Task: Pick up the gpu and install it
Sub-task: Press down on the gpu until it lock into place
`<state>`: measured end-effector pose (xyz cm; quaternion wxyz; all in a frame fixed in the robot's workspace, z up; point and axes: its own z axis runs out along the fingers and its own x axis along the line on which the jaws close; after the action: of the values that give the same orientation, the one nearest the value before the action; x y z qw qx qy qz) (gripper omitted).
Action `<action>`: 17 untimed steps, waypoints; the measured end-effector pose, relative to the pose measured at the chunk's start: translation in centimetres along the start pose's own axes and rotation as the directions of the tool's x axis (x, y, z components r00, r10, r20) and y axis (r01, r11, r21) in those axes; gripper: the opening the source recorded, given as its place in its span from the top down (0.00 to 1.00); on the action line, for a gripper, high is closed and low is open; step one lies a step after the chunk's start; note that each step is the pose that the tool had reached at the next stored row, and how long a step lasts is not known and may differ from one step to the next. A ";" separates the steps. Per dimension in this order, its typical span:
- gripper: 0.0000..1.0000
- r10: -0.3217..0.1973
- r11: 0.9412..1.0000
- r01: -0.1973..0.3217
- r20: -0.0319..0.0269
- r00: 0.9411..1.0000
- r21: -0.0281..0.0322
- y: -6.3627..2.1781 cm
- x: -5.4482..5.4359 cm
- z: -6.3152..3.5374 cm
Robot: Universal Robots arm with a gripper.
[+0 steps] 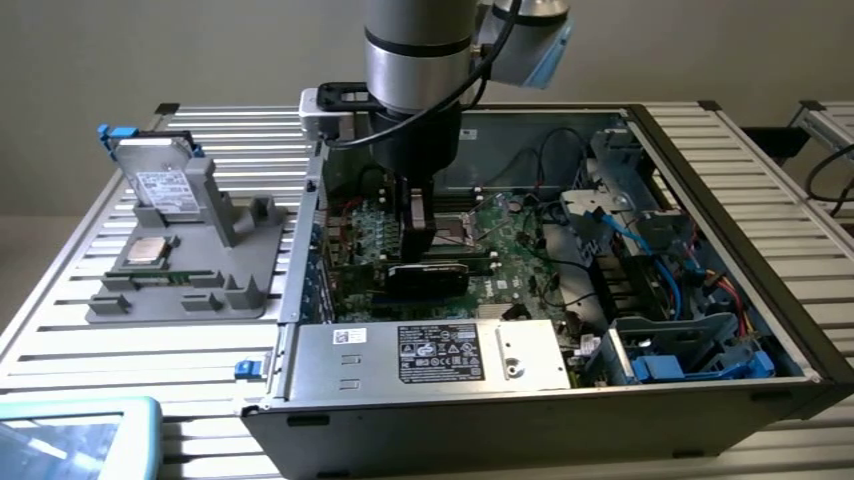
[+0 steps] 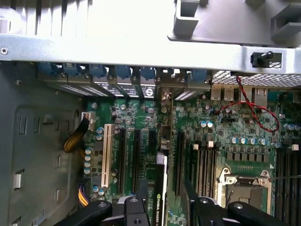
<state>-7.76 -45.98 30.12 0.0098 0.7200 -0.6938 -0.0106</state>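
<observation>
In the exterior view the arm reaches down into the open computer case (image 1: pixel 694 160), which lies on its side on the slatted tabletop (image 1: pixel 80 310), and the pincer (image 1: pixel 424 215) hangs low over the green motherboard (image 1: pixel 521 265). Just below it the gpu (image 1: pixel 427 277) stands on edge on the motherboard, a dark card lying across the board near the silver power supply (image 1: pixel 427 352) with its white-bordered label. To the exterior view's left of the case a grey fixture (image 1: pixel 227 270) carries a silver hard drive (image 1: pixel 163 185) propped upright, a processor chip (image 1: pixel 144 250) and a narrow green memory stick (image 1: pixel 167 277), all well apart from the pincer. In the wrist view the two black fingers (image 2: pixel 141 190) stand apart on either side of the gpu (image 2: pixel 161 188), whose black edge with green lettering runs between them along the row of expansion slots (image 2: pixel 127 157). The gaps at the fingertips look small, and whether the pads press the card or stand just clear of it I cannot tell. A white slot (image 2: pixel 106 155) and a bundle of yellow wires (image 2: pixel 74 141) lie to one side, the empty processor socket (image 2: pixel 244 186) to the other.
</observation>
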 end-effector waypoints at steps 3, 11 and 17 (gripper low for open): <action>0.61 0.000 1.000 0.000 0.000 1.000 0.000 0.00 0.0 0.00; 0.89 0.000 1.000 0.000 0.000 1.000 0.000 0.00 0.0 0.00; 0.89 0.000 1.000 0.000 -0.006 1.000 0.000 0.41 -0.1 0.16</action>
<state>-8.17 -45.87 29.97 0.0119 0.7200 -0.6939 -0.0081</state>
